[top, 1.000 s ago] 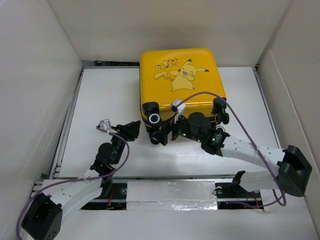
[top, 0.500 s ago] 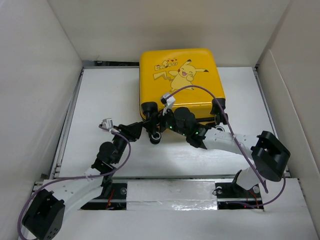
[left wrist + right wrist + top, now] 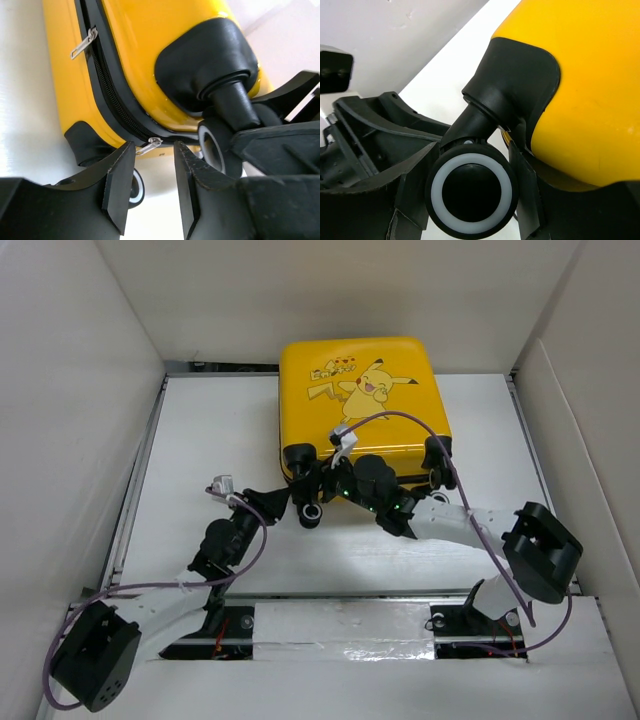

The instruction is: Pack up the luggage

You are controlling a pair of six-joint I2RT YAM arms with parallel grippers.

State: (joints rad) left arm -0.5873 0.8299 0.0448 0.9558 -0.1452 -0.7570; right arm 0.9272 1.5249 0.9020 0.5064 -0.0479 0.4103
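Left end effector [image 3: 154, 156] unclenched, zip pull [image 3: 148, 145] at its tips; right end effector [image 3: 470, 187] astride wheel [image 3: 471, 194], grip unclear; luggage [image 3: 360, 405] shut, zipping prob. pending.

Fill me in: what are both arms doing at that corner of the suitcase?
The small yellow hard-shell suitcase with a Pikachu cartoon lies shut, face up on the white table. Both arms are working at its near left corner. The left pincer is open, its tips on either side of a small silver zipper pull on the black seam, not yet pinching it. The right pincer straddles a black caster wheel with a white ring; I cannot tell whether it is clamped.
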